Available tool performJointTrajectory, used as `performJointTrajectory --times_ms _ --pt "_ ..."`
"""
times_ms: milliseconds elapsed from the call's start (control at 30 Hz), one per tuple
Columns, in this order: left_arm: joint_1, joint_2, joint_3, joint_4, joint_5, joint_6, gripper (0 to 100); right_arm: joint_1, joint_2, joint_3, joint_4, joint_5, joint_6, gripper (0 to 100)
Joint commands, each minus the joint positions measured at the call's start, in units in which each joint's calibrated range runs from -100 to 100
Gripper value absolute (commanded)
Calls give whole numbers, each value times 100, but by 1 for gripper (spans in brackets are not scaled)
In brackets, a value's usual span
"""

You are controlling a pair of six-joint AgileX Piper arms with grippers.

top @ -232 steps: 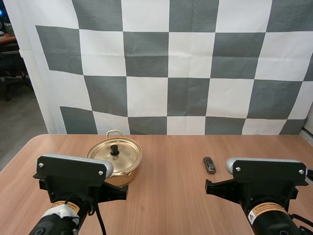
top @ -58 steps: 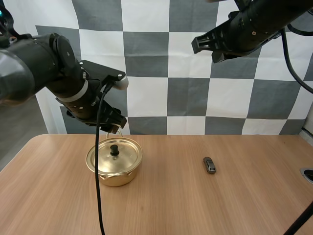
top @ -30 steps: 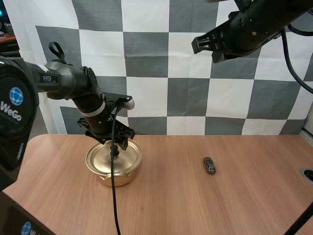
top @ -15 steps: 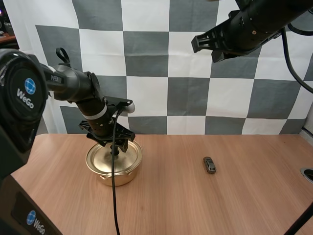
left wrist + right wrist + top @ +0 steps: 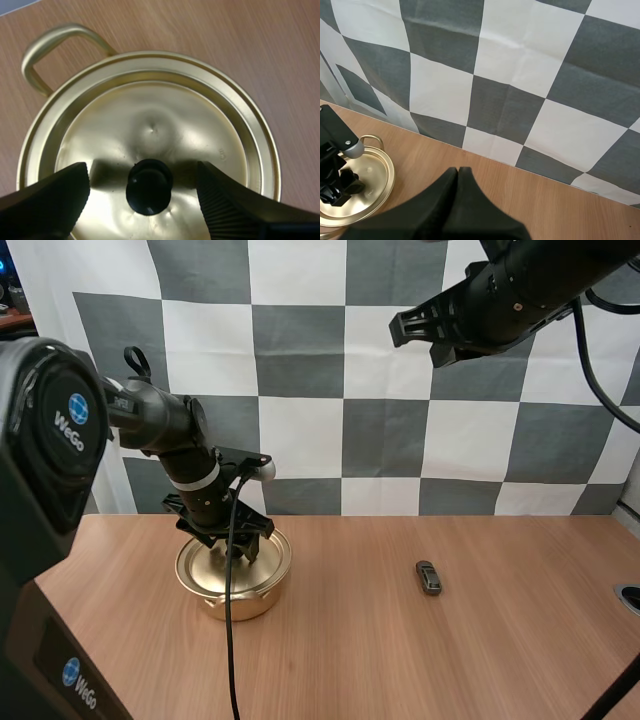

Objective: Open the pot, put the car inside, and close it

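Note:
A gold pot (image 5: 238,592) with its lid (image 5: 155,120) on stands at the table's left. My left gripper (image 5: 238,544) hangs right over the lid, open. Its fingers (image 5: 52,200) stand on either side of the black knob (image 5: 149,186) without touching it. The small dark toy car (image 5: 429,577) lies on the table to the right of the middle. My right arm (image 5: 500,295) is held high above the table, and my right gripper (image 5: 459,174) is shut on nothing, its fingers together as one dark wedge. From there the pot (image 5: 367,182) appears with the left gripper (image 5: 337,187) on top.
The pot's loop handle (image 5: 52,42) points toward the back of the table. Bare wooden table (image 5: 400,660) lies between the pot and the car and in front of both.
My left gripper has come down onto the lid, so its open fingers now straddle the knob. The right arm has risen, while the pot and the car have stayed put.

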Motion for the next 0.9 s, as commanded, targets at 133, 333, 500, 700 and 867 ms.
performJointTrajectory --times_ms 133,333,500,700,867 --pt "2 8 3 -37 -215 8 100 -3 -4 0 10 0 3 0" --pt "2 85 3 -127 -216 130 100 -3 -4 0 10 0 3 0" --pt "2 186 3 -127 -198 130 100 -3 -4 0 10 0 3 0" --pt "2 224 3 -127 -129 130 100 -3 -4 0 10 0 3 0" --pt "2 238 3 -64 -74 141 100 -3 -4 0 10 0 3 0"
